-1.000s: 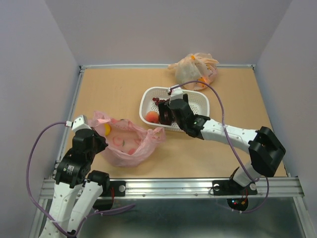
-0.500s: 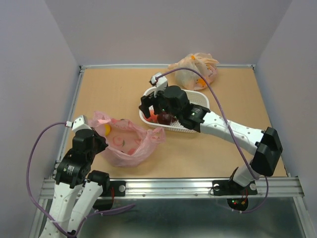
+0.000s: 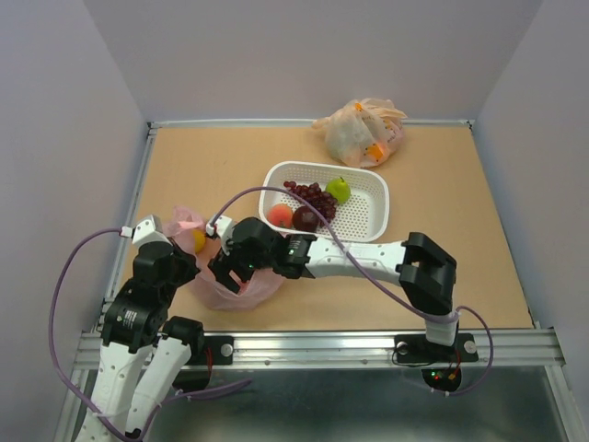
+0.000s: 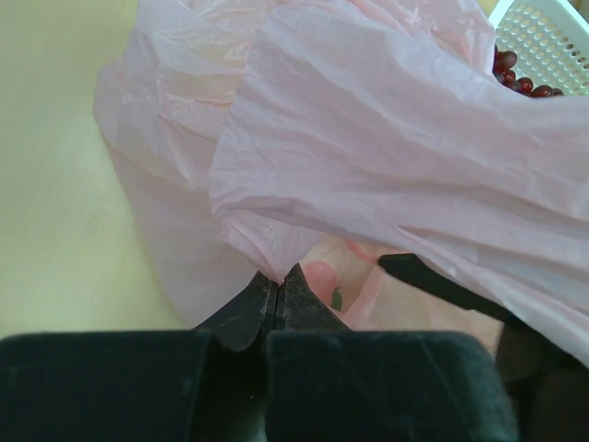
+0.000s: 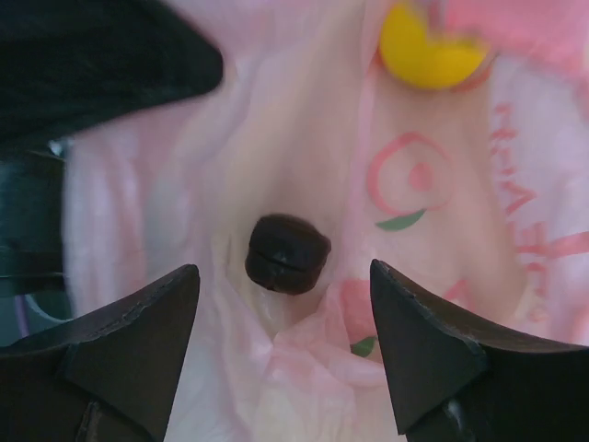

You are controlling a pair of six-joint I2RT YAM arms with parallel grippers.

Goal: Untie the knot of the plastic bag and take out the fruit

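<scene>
The tan counter is being shown from above, with two robot arms reaching over it. The plastic bag, thin, pink and crinkled, is lying directly ahead of the left gripper. That gripper's fingers are being pressed together on a fold of the bag's near rim, probably so that the mouth is held open and steady. No knot is being shown, so the untying is judged done.

A white basket is standing well beyond the right gripper, to its far right. Grapes, a green fruit, a peach and a plum are being collected in it.

The right gripper is being held inside the bag's mouth with its fingers spread wide apart and nothing between them. A dark fruit is lying between and just beyond the fingertips, apparently being lined up for a grasp. A yellow lemon is resting farther ahead, to the right.
</scene>
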